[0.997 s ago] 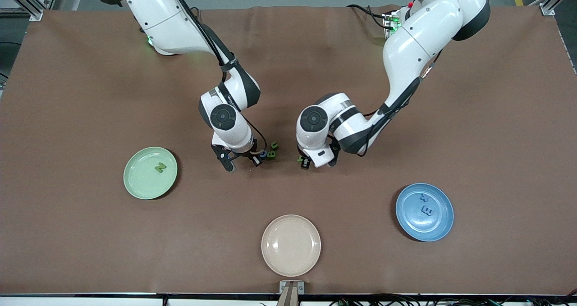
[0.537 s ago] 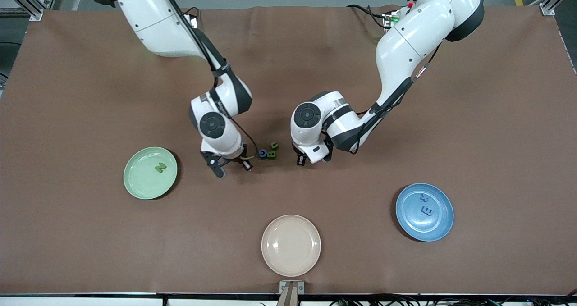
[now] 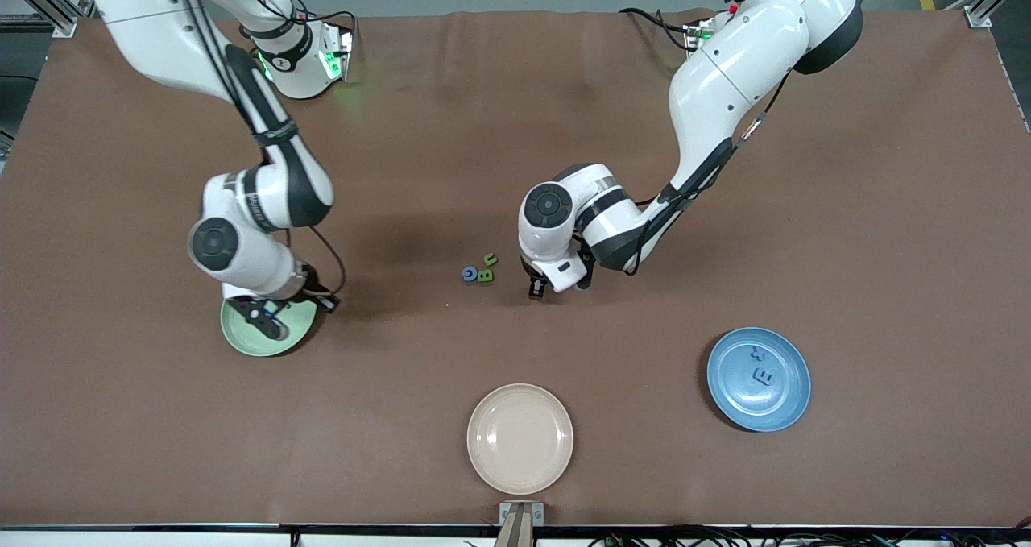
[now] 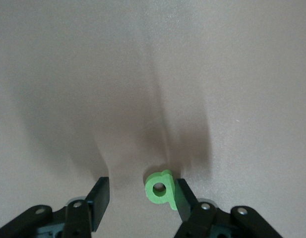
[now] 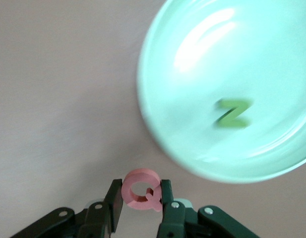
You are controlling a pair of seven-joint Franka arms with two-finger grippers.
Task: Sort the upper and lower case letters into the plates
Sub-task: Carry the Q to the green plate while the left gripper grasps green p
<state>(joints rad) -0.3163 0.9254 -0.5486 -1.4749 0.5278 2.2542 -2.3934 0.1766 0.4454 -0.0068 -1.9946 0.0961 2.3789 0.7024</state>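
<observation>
Currently, right gripper (image 5: 138, 198): clamped on a pink letter Q (image 5: 141, 189), carried over the mint plate (image 3: 242, 339), whose centre lies at about one o'clock from the jaws in the right wrist view; a green letter N (image 5: 233, 113) rests inside. Left gripper (image 4: 138, 198): jaws parted, a small green letter (image 4: 160, 188) touching one finger, the other finger apart from it. Blue plate (image 3: 785, 406): two letters. Three letters (image 3: 480, 271) loose mid-table, nearest the left arm. Cream plate (image 3: 520, 438): unused.
</observation>
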